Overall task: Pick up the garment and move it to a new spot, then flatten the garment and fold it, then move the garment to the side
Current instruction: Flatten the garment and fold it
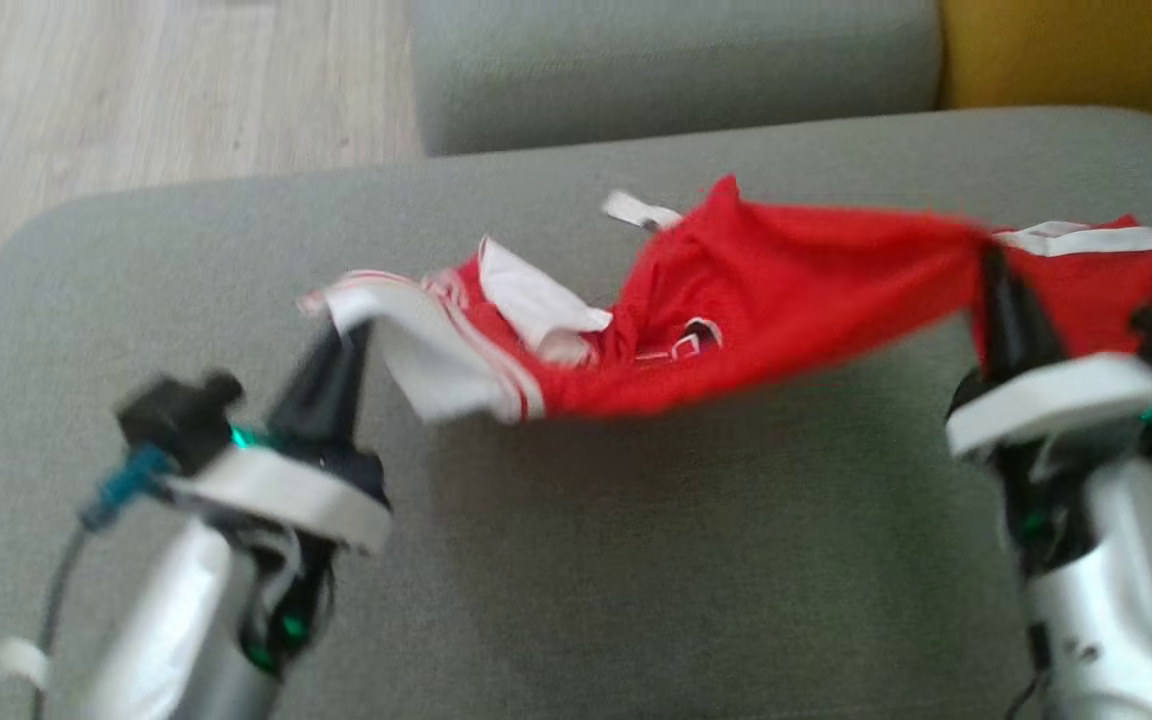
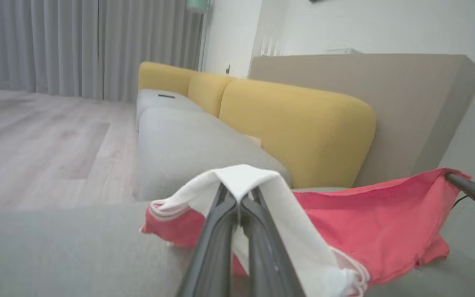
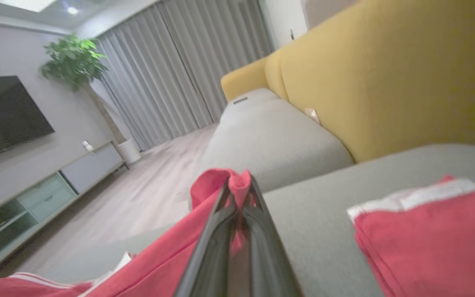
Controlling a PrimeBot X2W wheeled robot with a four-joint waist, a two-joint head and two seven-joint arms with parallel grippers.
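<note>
The garment [image 1: 766,300] is red with white trim and hangs stretched between both arms above the grey sofa seat [image 1: 636,560]. At its white left end my left gripper [image 1: 351,325] is shut on the cloth; in the left wrist view that white fabric [image 2: 241,181] drapes over the closed fingertips. Near the red right end my right gripper [image 1: 988,250] is shut on a bunched fold, which the right wrist view shows as red cloth [image 3: 237,185] pinched between the fingers. A further red part with a white band [image 3: 427,231] lies on the seat beside it.
Yellow back cushions [image 2: 295,123] line the sofa's far side, and a second grey seat [image 1: 676,70] adjoins beyond. Wooden floor [image 1: 136,90] lies off the seat's far left. A TV unit [image 3: 35,194], a plant [image 3: 72,62] and curtains stand across the room.
</note>
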